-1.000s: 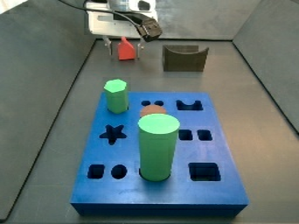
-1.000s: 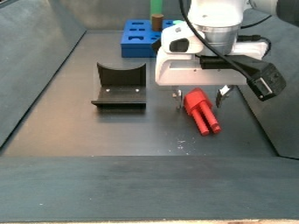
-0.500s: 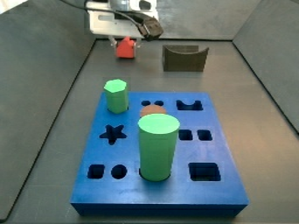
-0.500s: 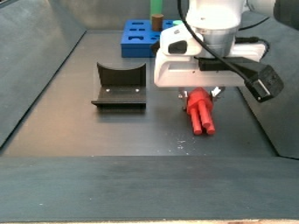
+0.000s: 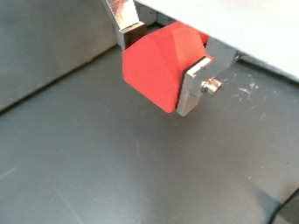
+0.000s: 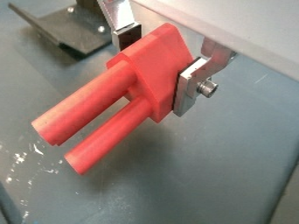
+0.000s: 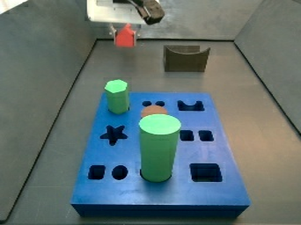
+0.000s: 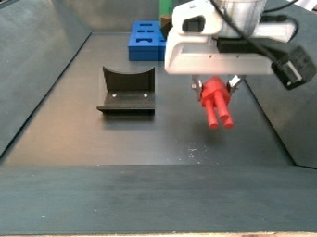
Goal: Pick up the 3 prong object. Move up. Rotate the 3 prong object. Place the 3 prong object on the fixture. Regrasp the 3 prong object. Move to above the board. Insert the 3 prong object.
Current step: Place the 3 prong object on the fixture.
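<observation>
The gripper (image 8: 218, 81) hangs above the dark floor (image 8: 136, 139) at the far end of the bin, its fingers pinching the 3 prong object (image 8: 218, 100) by the flat body, clear of the floor. In a wrist view the silver finger plates (image 6: 194, 80) press against opposite sides of the red-orange block (image 6: 149, 61), and two round prongs point out away from the gripper (a third prong cannot be made out from here). In the wrist view that looks straight down the piece, only its red end face (image 5: 158, 63) shows, clamped between the plates (image 5: 198, 82).

In a side view the piece (image 7: 125, 36) hangs below the white gripper body (image 7: 123, 10) at the far left, well apart from the board (image 7: 165, 158), which lies near the camera. The fixture (image 7: 186, 58) stands on the floor to the right of the held piece, beyond the far edge of the board. On the board a green hexagonal peg (image 7: 116, 96) stands upright at its far left and a big green cylinder (image 7: 159, 147) stands upright nearer the camera; a star cut-out (image 7: 113, 134) lies between them toward the left.

Seen from the opposite side, the fixture (image 8: 128, 91) sits left of the gripper, and the board (image 8: 151, 41) lies far behind it.
</observation>
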Available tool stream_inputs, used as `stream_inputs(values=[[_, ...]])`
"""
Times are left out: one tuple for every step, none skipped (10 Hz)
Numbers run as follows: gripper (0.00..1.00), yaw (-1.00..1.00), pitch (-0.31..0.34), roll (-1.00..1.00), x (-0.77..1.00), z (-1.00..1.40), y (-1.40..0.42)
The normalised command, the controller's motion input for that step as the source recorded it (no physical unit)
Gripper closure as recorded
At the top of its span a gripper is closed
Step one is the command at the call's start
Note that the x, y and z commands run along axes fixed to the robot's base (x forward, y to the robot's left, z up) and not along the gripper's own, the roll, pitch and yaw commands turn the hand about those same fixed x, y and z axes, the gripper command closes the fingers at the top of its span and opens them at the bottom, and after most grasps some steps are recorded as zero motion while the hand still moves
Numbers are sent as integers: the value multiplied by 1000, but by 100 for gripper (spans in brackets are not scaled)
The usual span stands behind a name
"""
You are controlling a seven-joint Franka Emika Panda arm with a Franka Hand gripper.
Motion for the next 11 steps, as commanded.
stream_inputs(values=[[100, 0, 0, 0, 0, 1000, 0], [100, 6, -7, 10, 5, 1000, 0], [100, 2, 23, 20, -9, 1000, 1], [100, -5, 44, 34, -13, 1000, 3], [100, -13, 61, 60, -18, 1000, 5], [100, -13, 70, 78, -21, 1000, 5], [100, -7, 74, 88, -22, 1000, 5], [100, 0, 84, 110, -26, 1000, 6], [100, 5, 92, 123, -29, 1000, 4], [100, 18, 93, 133, -30, 1000, 1], [100, 23, 95, 133, -31, 1000, 1]])
